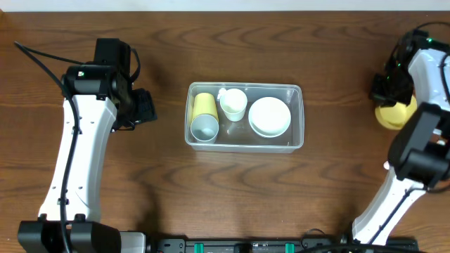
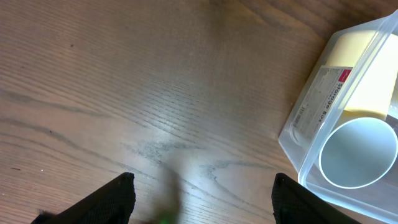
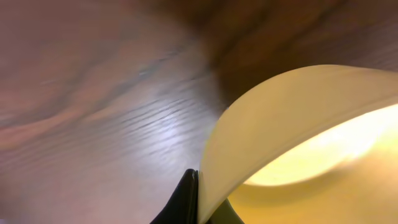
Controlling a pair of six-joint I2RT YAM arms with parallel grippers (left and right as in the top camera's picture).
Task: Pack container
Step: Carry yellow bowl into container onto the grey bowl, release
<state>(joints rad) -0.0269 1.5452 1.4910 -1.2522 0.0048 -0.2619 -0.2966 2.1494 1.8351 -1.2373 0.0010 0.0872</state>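
One yellow bowl [image 3: 298, 124], rim clenched in right pincer [image 3: 200, 202], far right of counter [image 1: 232, 190]. One left pincer [image 2: 202, 193], released, empty, near container [image 1: 296, 119], left end. Container clear, mid-counter, holding three cups [image 1: 204, 105] and white bowl [image 1: 270, 117]. Advice: hold firm, carry level, nest yellow bowl onto white.

The brown wooden table [image 1: 211, 197] has wavy lines. The rectangular plastic tub [image 1: 267, 86] is clear. The round plastic bowl [image 1: 391, 118] at right is yellow.
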